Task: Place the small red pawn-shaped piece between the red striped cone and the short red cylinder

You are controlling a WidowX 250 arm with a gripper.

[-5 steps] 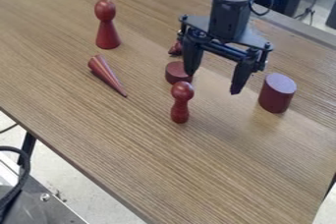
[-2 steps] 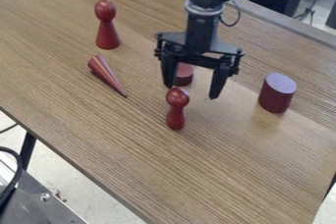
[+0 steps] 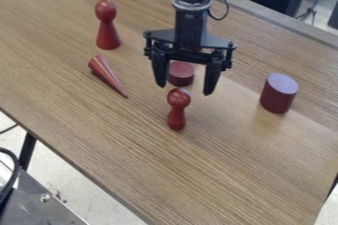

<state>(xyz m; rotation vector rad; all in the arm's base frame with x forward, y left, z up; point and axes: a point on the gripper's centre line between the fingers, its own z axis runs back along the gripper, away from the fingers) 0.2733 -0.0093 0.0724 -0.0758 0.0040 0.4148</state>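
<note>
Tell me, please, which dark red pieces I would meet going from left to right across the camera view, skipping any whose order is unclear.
Cone lying on its side → small round-headed peg → upright cylinder

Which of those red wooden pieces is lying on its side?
The slim striped cone, left of the tool in the picture. Its narrow tip points toward the table's near edge; the round-headed pegs and cylinders stand upright.

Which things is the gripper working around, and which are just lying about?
At the gripper:
- open black two-finger gripper, holding nothing
- short red wooden disc
- small round-headed red wooden peg, upright

Lying about:
- tall round-headed red wooden peg
- red wooden cone on its side
- dark-red wooden cylinder
- wood-grain table
</note>
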